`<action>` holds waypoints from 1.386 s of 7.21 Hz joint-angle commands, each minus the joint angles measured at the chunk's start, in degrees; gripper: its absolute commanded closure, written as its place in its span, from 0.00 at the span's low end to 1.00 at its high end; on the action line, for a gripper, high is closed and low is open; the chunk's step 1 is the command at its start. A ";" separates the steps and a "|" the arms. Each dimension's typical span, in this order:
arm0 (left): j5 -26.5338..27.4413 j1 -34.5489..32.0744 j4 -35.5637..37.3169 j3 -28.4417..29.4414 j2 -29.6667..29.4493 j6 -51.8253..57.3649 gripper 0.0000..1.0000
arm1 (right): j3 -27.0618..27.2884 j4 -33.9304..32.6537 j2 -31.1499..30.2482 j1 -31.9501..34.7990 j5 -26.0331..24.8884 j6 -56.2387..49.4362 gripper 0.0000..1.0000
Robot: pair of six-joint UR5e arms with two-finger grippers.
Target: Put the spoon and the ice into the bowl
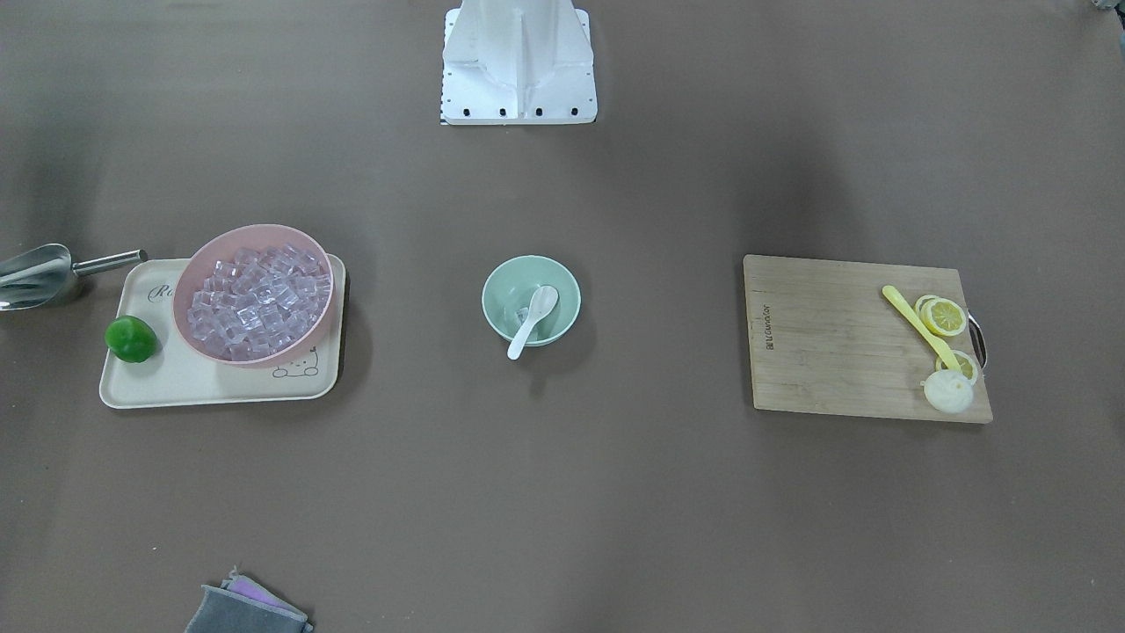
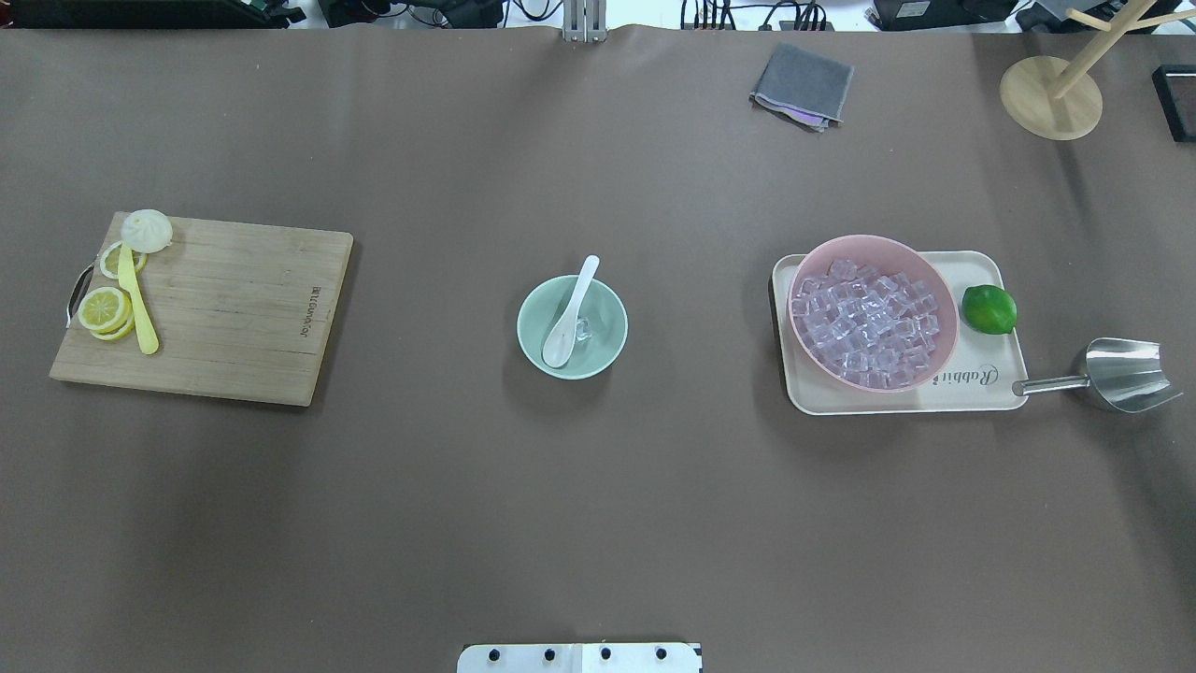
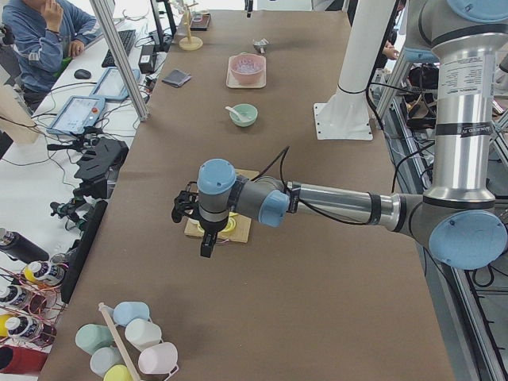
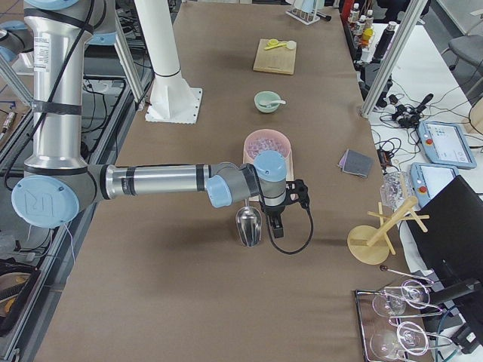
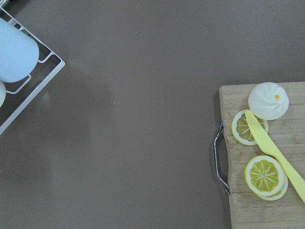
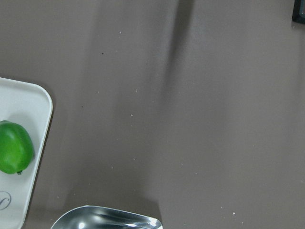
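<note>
The white spoon lies in the mint-green bowl at the table's middle, scoop inside, handle resting over the rim. One clear ice cube sits in the bowl beside the scoop. Many more ice cubes fill the pink bowl. In the front-facing view the spoon and bowl stand the same way. My left gripper hangs above the table beyond the cutting board's end; my right gripper hangs above the steel scoop. Both show only in side views, so I cannot tell whether they are open or shut.
The pink bowl and a lime sit on a cream tray. A steel scoop lies right of the tray. A wooden cutting board at the left carries lemon slices, a yellow knife and a bun. A grey cloth lies at the far edge.
</note>
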 commanded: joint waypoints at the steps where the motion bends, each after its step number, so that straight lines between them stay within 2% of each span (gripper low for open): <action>1: -0.15 -0.05 -0.09 0.34 0.79 -0.02 0.02 | -0.11 0.00 -0.12 0.00 0.00 0.12 0.00; 5: -0.15 -0.05 -0.01 0.00 0.80 -0.37 0.02 | 0.15 0.00 -1.26 0.00 0.35 0.12 0.00; 7: -0.15 -0.05 -0.09 0.26 0.71 -1.34 0.02 | 2.52 0.00 -3.37 0.08 1.32 0.21 0.00; 10: -0.15 0.04 -0.18 0.61 0.10 -1.16 0.02 | 1.30 0.00 -3.29 0.00 1.32 0.12 0.00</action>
